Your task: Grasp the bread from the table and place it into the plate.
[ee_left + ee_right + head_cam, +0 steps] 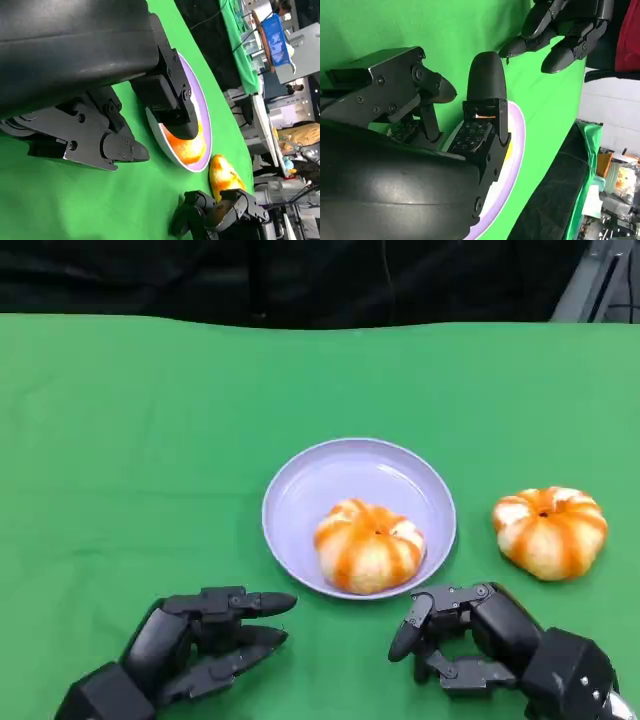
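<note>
A lavender plate [300, 490] sits mid-table with one orange-and-cream striped bread [368, 545] lying in its near half. A second bread of the same kind [550, 530] lies on the green cloth to the plate's right. My right hand [470, 640] hovers just in front of the plate's near right rim, fingers apart and holding nothing. My left hand [205, 640] lies near the front left, fingers stretched toward the plate, empty. The left wrist view shows the left hand [115, 125], the plate [205, 125], both breads [187, 147] [225, 175] and the right hand [220, 215].
Green cloth [120, 440] covers the whole table, with a dark backdrop beyond its far edge. In the right wrist view the right hand [470, 125] is over the plate rim [516, 145], and the left hand [565, 30] lies beyond it.
</note>
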Robot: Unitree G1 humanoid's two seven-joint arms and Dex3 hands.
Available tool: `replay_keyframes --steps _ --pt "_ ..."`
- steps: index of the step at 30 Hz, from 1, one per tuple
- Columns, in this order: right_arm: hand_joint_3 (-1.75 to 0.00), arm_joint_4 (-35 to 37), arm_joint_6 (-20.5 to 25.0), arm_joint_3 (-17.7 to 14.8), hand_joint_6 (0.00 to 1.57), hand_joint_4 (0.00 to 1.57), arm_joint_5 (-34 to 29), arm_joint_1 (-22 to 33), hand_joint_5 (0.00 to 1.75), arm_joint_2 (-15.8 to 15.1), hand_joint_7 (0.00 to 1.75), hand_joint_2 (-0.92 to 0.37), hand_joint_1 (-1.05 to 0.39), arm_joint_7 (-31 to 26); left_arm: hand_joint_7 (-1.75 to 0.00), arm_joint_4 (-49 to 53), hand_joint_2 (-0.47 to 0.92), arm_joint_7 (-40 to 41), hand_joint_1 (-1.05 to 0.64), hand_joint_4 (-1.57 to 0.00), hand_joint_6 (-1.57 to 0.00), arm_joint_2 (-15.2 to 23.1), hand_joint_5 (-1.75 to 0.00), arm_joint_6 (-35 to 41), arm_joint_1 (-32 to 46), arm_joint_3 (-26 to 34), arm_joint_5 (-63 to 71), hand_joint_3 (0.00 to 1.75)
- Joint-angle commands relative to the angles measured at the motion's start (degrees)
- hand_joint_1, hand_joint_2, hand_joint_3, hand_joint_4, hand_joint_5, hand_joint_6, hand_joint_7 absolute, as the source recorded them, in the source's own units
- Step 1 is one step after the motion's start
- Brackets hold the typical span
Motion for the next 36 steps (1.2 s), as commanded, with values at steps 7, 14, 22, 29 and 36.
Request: replay_keyframes --steps 7,14,22,29,36 --pt "-0.91 0.01 0.43 -0.46 1.0 0.96 0.19 -0.08 1.34 -1.03 0.91 -0.65 0.21 -0.9 -0.11 0.85 0.81 3.52 0.02 -0.91 -1.3 2.21 -0.96 -2.03 -0.63 -1.3 2.43 0.62" --pt "-0.91 -0.01 0.4 -0.4 1.01 0.96 0.1 -0.09 1.34 -1.09 0.9 -0.65 0.21 -0.94 -0.1 0.86 0.81 4.55 0.02 -0.91 -1.3 2.56 -0.98 -2.19 -0.6 -1.94 3.05 0.62" --pt "-0.91 0.27 0.12 -0.35 1.01 0.96 -0.33 -0.21 1.32 -1.16 0.9 -0.64 0.2 -1.35 -1.22 0.99 0.57 6.59 0.0 -0.79 -0.86 3.07 -1.49 -2.47 -0.59 -2.93 4.44 1.07" --pt "-0.92 0.27 0.11 -0.32 1.01 0.97 -0.34 -0.22 1.32 -1.17 0.9 -0.64 0.2 -1.39 -1.24 1.01 0.57 6.76 0.0 -0.79 -0.85 3.1 -1.49 -2.48 -0.6 -3.01 4.53 1.07" --pt "-0.91 0.22 0.02 -0.28 1.0 0.96 -0.29 -0.24 1.32 -1.12 0.9 -0.65 0.21 -1.27 -1.24 0.73 0.56 5.41 0.0 -0.78 -0.84 2.81 -1.49 -2.53 -0.59 -3.44 3.99 1.07"
